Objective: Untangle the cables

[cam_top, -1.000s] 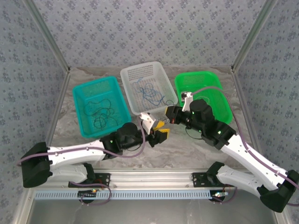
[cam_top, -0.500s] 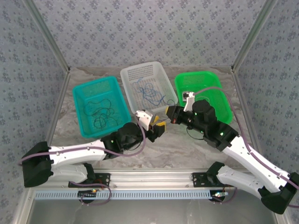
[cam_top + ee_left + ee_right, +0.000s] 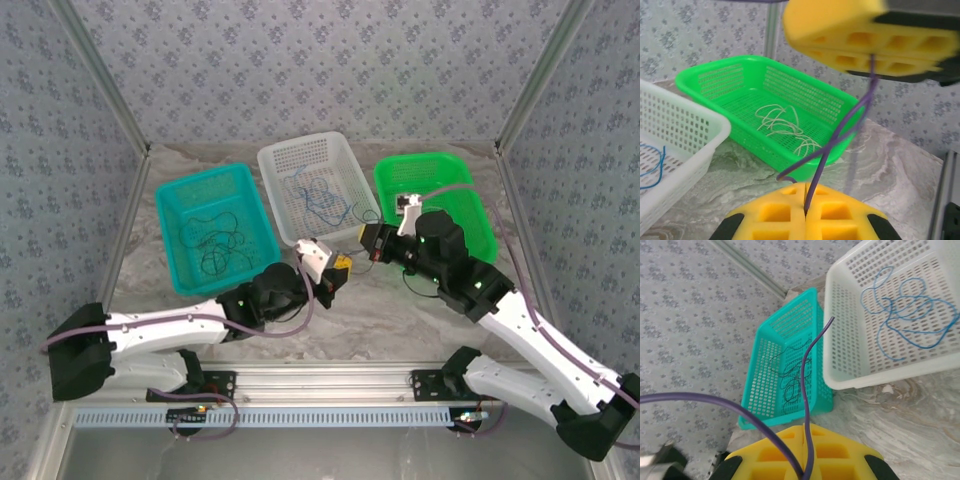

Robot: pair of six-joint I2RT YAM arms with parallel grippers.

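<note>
The worktop (image 3: 380,320) is pale and looks like marble. Three baskets stand in a row along its far edge. The teal basket (image 3: 210,192) is toward the far left corner, the white basket (image 3: 310,155) is in the middle, and the green basket (image 3: 430,170) is toward the far right corner.

The two arms reach in from the near edge and meet over the middle of the worktop, just in front of the white basket. The left gripper (image 3: 338,270) has its yellow pads pressed together and pinches a thin purple cable (image 3: 850,122). The right gripper (image 3: 368,243) is near it, a bit closer to the green basket. Its pads are pressed together too, and it pinches the same purple cable. The cable runs from one gripper to the other, up in the air above the worktop. One loose end pokes out past the right gripper's pads.

Blue cables (image 3: 905,307) lie in curls in the white basket. Dark cables (image 3: 210,245) lie in a tangle in the teal basket. Pale cables (image 3: 782,125) lie in loops in the green basket.
</note>
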